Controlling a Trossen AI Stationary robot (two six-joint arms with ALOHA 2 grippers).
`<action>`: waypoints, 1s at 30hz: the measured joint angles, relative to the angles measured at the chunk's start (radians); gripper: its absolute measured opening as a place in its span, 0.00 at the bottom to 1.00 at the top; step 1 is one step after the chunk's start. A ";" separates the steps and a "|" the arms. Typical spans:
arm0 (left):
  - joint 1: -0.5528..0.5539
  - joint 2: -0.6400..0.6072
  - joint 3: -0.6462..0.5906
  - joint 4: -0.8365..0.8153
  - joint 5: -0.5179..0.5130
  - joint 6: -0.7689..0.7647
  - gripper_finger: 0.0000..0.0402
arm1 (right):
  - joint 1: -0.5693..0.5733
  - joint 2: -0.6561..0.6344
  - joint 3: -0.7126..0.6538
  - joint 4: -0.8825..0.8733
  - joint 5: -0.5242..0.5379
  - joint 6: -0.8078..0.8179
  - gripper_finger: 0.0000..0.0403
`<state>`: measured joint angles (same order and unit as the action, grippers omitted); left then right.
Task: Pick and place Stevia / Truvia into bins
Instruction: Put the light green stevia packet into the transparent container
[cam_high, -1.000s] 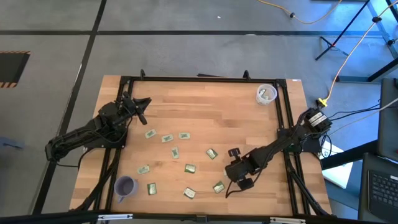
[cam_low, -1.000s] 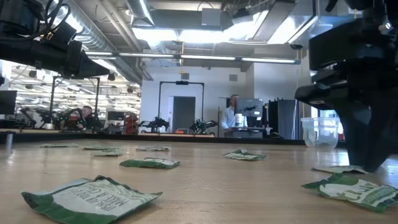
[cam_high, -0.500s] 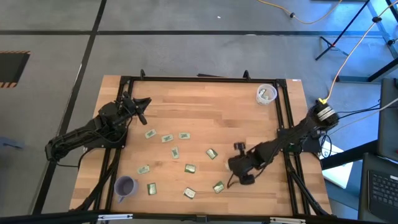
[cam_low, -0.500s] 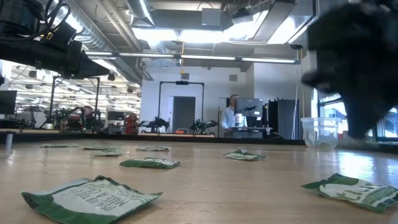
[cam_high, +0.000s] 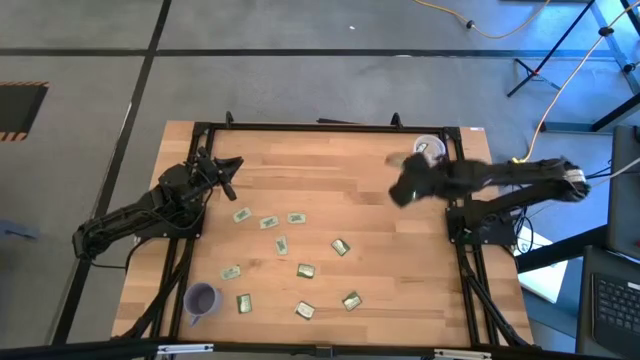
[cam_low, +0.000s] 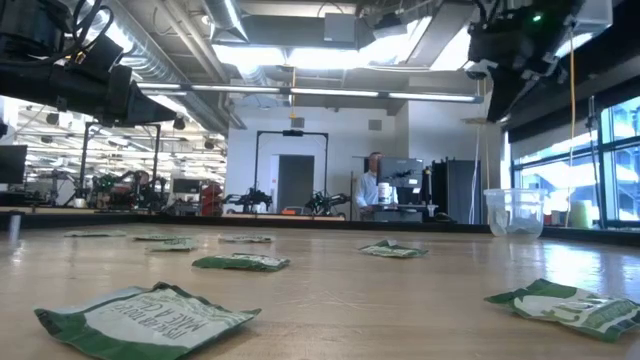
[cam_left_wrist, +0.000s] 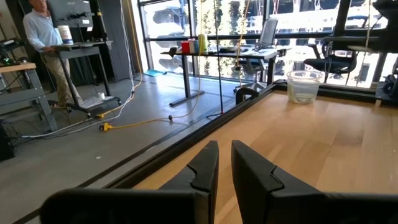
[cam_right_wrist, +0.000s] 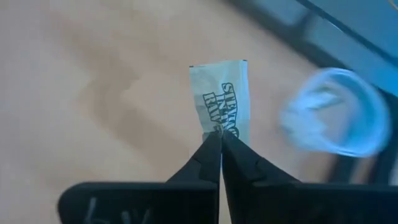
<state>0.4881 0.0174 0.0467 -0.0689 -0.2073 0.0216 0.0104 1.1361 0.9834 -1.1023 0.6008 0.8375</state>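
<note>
Your table (cam_high: 330, 170) carries two cups: a purple one (cam_high: 201, 298) near left, a clear one (cam_high: 431, 148) far right. Ten pale green sachets (cam_high: 306, 270) lie loose, I think. Your right hand (cam_right_wrist: 219, 138) pinches an eleventh sachet (cam_right_wrist: 222, 99), white-green with dark lettering, beside the clear cup. Your left hand (cam_left_wrist: 224, 155) waits far left, fingers narrowly apart.

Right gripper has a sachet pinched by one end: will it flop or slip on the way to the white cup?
Probably not: the sachet stands straight out from the shut right gripper, so it seems stiff and light. The grip is only on its edge, so a jolt might twist it.
</note>
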 joint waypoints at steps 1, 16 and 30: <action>0.000 0.000 0.000 0.000 0.000 0.000 0.10 | -0.055 -0.012 0.006 -0.016 -0.001 0.000 0.02; 0.000 0.000 0.000 0.000 0.000 0.000 0.10 | -0.649 0.111 0.005 0.027 -0.150 -0.259 0.02; 0.000 0.000 0.000 0.000 0.000 0.000 0.10 | -0.795 0.365 0.005 0.072 -0.149 -0.348 0.02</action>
<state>0.4879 0.0177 0.0466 -0.0689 -0.2073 0.0216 -0.7849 1.5014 0.9886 -1.0299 0.4513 0.4892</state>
